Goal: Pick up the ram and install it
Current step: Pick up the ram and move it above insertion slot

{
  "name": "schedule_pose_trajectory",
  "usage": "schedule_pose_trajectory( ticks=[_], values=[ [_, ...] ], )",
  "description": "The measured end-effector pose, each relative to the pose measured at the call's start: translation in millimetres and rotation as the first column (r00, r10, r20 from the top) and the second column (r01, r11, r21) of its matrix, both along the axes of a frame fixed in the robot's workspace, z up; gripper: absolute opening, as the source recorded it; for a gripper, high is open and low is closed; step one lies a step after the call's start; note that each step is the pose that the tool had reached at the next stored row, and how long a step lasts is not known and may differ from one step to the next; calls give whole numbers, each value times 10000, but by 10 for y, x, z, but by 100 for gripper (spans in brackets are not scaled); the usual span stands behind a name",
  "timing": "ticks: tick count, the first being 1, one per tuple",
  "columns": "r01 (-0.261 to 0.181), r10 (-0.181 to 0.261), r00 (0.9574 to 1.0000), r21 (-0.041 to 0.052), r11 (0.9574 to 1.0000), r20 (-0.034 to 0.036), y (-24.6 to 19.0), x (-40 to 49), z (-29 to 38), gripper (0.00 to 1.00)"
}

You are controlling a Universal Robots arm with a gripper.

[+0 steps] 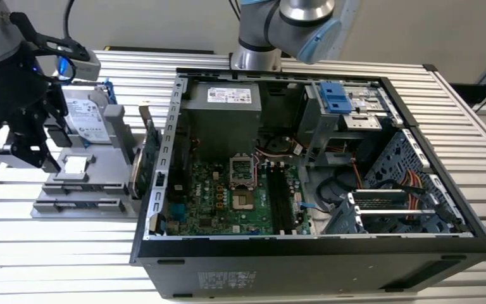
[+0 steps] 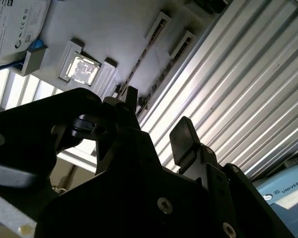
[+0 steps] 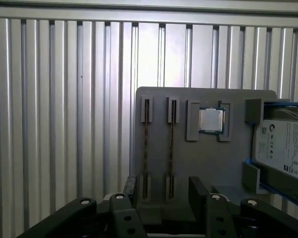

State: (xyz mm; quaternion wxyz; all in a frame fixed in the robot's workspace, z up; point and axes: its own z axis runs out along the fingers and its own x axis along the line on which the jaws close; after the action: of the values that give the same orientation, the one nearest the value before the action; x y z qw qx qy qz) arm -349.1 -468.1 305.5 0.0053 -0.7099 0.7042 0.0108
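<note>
Exterior view: the gripper [image 1: 47, 158] hangs over a grey holder [image 1: 91, 190] beside the open computer case [image 1: 311, 266]. Second wrist view: its fingers [image 2: 186, 134] stand apart, empty. First wrist view: the ram [image 3: 146, 148] stands on edge in the holder's slot, likely so its thin edge can be gripped.

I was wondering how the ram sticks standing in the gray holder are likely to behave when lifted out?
The ram sticks show as thin edges upright in slots of the gray holder, so probably light and stiff, yet likely fragile under a hard squeeze. Supported just at their ends, they could tilt if gripped off-centre.
</note>
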Motion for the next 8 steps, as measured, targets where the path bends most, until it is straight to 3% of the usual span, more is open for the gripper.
schedule_pose_trajectory(
  ticks=[8],
  values=[
    [0, 0, 10000, -25, 10000, 7, 0, 0, -60, 100]
  ],
)
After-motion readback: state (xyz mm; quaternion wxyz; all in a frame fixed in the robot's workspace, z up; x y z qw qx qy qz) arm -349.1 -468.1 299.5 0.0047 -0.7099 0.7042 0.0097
